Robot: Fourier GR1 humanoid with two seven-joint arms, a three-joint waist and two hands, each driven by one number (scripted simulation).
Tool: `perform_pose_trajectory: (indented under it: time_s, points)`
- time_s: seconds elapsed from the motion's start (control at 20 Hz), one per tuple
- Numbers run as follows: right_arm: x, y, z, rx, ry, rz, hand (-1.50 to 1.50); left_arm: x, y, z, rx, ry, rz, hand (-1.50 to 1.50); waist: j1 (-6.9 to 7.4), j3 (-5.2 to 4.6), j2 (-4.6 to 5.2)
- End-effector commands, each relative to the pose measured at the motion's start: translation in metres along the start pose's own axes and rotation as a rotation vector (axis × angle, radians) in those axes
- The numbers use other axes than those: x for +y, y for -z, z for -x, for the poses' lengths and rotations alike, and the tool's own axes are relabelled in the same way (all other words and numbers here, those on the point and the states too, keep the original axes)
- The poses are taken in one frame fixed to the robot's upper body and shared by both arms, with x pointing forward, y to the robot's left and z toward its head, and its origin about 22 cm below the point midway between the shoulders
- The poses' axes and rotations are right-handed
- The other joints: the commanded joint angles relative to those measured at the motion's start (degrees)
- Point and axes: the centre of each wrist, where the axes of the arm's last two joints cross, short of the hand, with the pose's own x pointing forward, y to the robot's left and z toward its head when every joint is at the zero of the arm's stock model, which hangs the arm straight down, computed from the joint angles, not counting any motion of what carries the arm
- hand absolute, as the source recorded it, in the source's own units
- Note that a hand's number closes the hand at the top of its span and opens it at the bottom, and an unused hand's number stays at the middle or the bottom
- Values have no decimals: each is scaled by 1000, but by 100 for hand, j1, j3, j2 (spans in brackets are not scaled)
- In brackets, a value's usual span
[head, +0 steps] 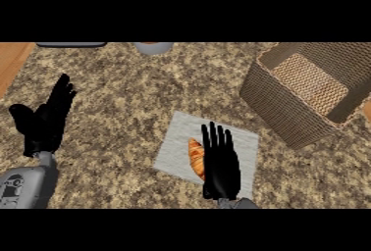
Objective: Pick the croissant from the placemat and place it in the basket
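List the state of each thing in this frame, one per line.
Croissant: lying on the placemat, partly hidden by the right hand, not gripped.
Placemat: flat on the counter.
Basket: upright, nothing seen inside.
Right hand: open, fingers straight, over the croissant.
Left hand: open, resting at the left.

Right hand [220,164] is hovering over the grey placemat [181,139], fingers [217,137] straight, covering the right side of the croissant [196,156] lying on the mat. Wicker basket [272,100] is sitting well apart at upper right on the speckled desk [123,98]. Left hand [45,122] is resting open at the left edge, fingers up.
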Motion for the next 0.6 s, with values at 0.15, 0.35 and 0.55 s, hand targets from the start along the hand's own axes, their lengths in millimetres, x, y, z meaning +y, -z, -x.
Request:
perform_pose_trajectory:
  time_s: [0.15,0.35,0.55]
  points:
    - [20,7,-4,4,-32,-14,-150,-7,-4,2,8,-7,9,0,17,6,19]
    - [16,18,-3,19,-40,-28,-150,-18,-14,7,6,-10,10,0,27,6,17]
    - [25,16,16,15,-56,-107,-150,4,-4,-5,6,-2,-14,0,2,6,17]
